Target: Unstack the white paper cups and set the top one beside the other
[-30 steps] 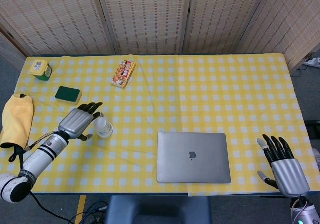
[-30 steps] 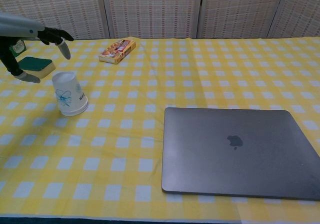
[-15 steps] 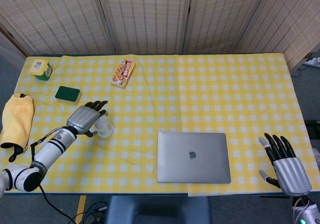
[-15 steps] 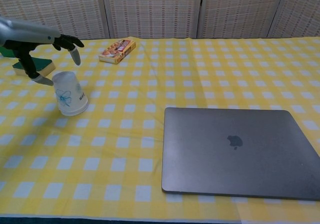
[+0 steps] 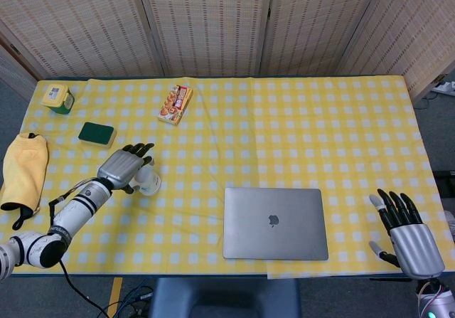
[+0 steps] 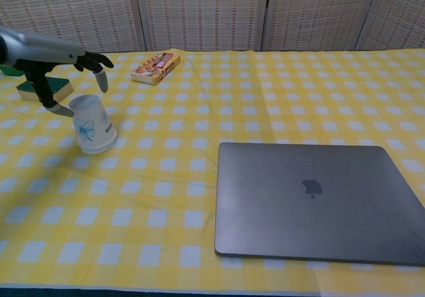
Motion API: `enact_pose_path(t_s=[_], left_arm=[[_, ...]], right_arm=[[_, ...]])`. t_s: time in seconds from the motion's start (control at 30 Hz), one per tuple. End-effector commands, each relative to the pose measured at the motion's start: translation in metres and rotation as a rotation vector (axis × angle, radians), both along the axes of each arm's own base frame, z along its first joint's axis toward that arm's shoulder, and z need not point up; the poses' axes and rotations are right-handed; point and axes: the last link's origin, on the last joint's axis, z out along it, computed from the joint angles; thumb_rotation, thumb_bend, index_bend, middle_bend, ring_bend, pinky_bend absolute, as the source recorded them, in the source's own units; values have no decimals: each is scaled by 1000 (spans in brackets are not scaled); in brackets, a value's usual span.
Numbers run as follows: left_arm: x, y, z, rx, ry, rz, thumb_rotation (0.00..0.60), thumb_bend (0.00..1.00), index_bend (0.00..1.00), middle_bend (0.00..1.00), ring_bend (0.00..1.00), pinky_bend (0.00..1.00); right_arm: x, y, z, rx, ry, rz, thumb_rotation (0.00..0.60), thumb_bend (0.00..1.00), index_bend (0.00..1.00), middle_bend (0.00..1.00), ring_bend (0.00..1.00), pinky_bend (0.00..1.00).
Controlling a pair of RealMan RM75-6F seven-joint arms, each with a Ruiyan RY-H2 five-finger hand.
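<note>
The white paper cups [image 5: 150, 182] stand upside down as one stack on the yellow checked cloth at the left; a blue print shows on the side of the stack [image 6: 93, 124]. My left hand [image 5: 124, 167] hovers over and just left of the stack with fingers spread, holding nothing. In the chest view the left hand [image 6: 54, 61] reaches over the cup top, thumb hanging close by the cup's left edge; contact cannot be told. My right hand [image 5: 409, 236] is off the table's near right corner, fingers apart and empty.
A closed grey laptop [image 5: 276, 223] lies at the near centre. A snack box [image 5: 175, 104] lies at the back, a green sponge [image 5: 97, 133] behind the cups, a yellow cloth [image 5: 23, 168] at the left edge, a yellow-lidded tub [image 5: 57, 97] in the far left corner.
My left hand has shifted right and in over the cup stack, thumb nearing its side. The right hand has barely moved. The cups have not moved.
</note>
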Motion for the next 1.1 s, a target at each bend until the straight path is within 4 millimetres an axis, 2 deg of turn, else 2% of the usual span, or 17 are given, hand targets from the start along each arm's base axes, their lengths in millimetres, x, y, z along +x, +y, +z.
enact_pose_path(t_s=[0.03, 0.47, 1.1], left_arm=[[-2, 2, -1, -2, 2, 7, 600, 297, 295, 0, 0, 163], [-8, 5, -1, 3, 5, 19, 600, 297, 324, 0, 0, 163], [-5, 4, -8, -5, -6, 13, 600, 297, 360, 0, 0, 163]], right_arm=[[0, 0, 0, -1, 0, -1, 600, 191, 0, 0, 0, 0], [0, -1, -1, 0, 4, -4, 600, 191, 0, 0, 0, 0], [-1, 0, 0, -10, 5, -3, 600, 191, 0, 0, 0, 0]])
